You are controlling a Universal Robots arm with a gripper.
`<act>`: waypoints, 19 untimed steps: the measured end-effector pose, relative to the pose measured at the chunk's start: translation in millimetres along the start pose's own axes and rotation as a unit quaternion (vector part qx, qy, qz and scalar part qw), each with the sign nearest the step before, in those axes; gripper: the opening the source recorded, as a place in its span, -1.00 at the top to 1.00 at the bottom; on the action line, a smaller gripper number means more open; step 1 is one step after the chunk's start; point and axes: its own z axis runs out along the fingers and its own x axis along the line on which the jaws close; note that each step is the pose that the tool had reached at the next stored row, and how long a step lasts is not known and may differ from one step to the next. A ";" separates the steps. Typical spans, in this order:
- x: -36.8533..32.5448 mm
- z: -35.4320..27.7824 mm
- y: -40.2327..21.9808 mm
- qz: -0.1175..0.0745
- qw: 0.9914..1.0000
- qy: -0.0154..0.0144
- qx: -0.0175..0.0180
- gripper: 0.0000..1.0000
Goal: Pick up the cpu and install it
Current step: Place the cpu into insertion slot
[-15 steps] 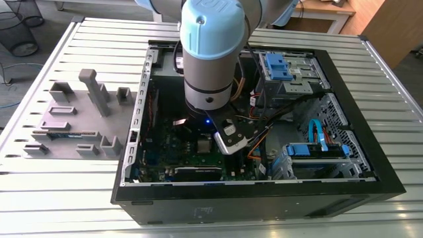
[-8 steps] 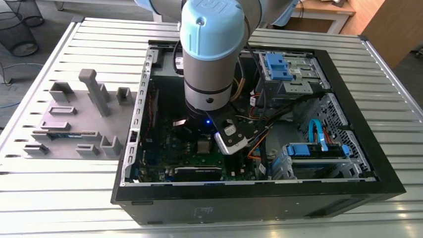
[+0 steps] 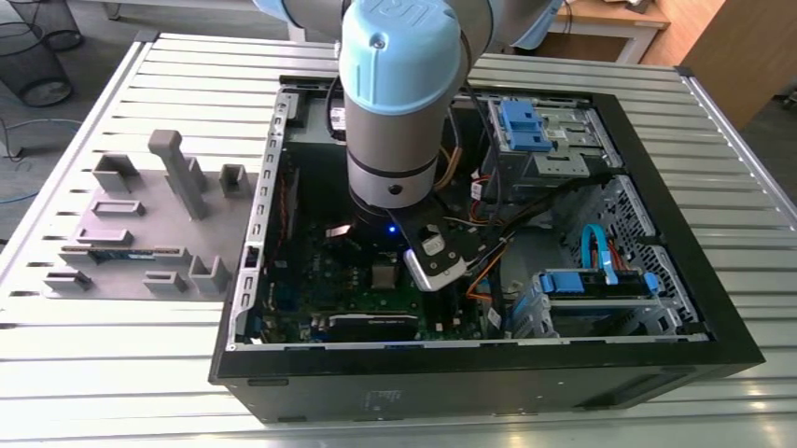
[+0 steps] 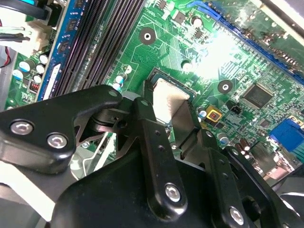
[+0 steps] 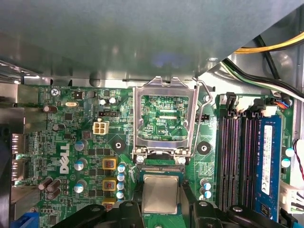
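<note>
**CPU pinched right over the socket**

The arm (image 3: 392, 112), a fat silver tube with pale blue caps, is reaching down into the open black steel case (image 3: 498, 383). The case sits on a ribbed aluminium table (image 3: 125, 373). At 9 o'clock from the case in the exterior view there's a matte grey plastic tray (image 3: 137, 215) with blocky upright fixtures.

In both wrist views the pincer (image 5: 160, 198) is clenched on the cpu (image 5: 160, 192). It's a flat little square with a brushed silver lid that reads as a washed-out pale patch (image 4: 167, 97) in the second wrist view. It sits dead centre between the 2 black metal fingers (image 4: 145, 114), 1 pressed against each opposite edge. The fingers are angular bolted links with shiny screw heads.

The cpu is low over the glossy green motherboard (image 5: 71, 142), right at the socket. Just beside it, the socket's thin bright steel load frame (image 5: 165, 84) is flipped open, a square window with board showing through. Long black memory slots (image 5: 237, 156) run alongside, 1 of them carrying a blue stick (image 5: 267, 161).
</note>
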 end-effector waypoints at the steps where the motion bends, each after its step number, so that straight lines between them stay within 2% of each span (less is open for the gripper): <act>1: 0.0 0.0 0.0 0.000 1.000 0.000 0.000 0.14; 16: -0.3 0.0 1.8 0.000 1.000 0.000 0.000 0.14; 19: -0.4 -2.5 1.8 0.000 1.000 0.000 0.000 0.14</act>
